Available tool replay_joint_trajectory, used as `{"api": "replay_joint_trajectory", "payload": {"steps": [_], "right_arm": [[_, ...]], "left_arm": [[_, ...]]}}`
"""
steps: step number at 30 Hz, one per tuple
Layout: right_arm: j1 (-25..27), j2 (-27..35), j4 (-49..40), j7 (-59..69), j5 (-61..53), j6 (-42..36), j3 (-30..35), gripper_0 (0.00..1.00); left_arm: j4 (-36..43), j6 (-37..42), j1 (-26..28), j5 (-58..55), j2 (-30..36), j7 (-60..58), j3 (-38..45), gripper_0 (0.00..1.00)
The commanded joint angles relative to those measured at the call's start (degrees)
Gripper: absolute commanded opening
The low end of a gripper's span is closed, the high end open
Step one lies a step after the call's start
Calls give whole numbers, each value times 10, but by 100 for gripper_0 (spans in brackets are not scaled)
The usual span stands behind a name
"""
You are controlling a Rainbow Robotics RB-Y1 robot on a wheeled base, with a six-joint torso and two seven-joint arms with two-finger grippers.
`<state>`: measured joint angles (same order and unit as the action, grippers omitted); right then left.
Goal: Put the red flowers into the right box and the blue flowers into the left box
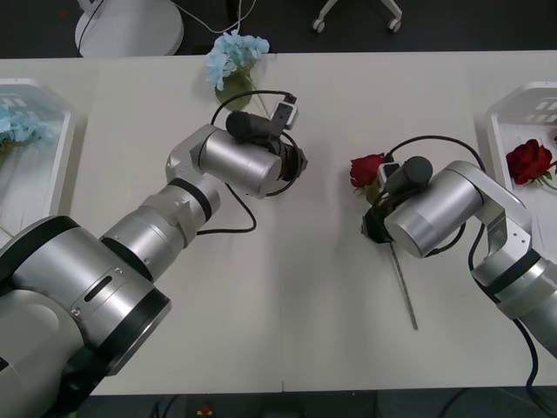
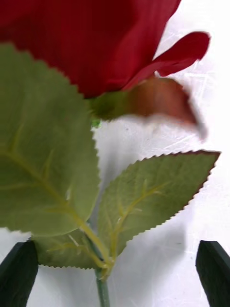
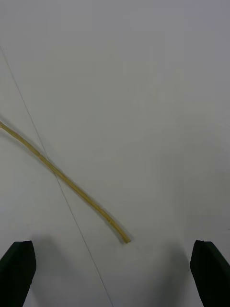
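where rimmed, right box point(image 1: 509, 131) with red flower point(image 1: 529, 161)

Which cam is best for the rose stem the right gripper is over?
Front view: the stem runs full length on the table. Right wrist view shows just its top, with leaves, between the open right gripper.

A white table point(image 1: 305, 287) carries two white trays point(image 1: 513, 131), a red rose point(image 1: 366, 169) and a blue flower cluster point(image 1: 233, 54).

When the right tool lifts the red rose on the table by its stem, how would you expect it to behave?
The red rose will probably hang top-heavy, its bloom being large against its thin stem. It looks light. With the right tool open astride the stem, the narrow stem may twist or slip.
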<state>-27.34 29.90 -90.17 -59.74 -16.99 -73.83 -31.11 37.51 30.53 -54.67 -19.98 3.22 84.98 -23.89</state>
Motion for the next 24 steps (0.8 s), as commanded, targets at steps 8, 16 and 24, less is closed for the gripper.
{"api": "replay_joint_trajectory", "payload": {"steps": [8,16,24], "right_arm": [[4,-14,-1,-20,-3,-18,-13,53],[-4,-22,20,-13,-11,-17,-13,0],[-24,-14,15,-23,-74,-43,59,0]], "left_arm": [[0,-72,38,30,2,-32,-7,1],[-9,-74,38,37,6,-35,-6,0],[-4,-100,60,28,18,-44,40,0]]}}
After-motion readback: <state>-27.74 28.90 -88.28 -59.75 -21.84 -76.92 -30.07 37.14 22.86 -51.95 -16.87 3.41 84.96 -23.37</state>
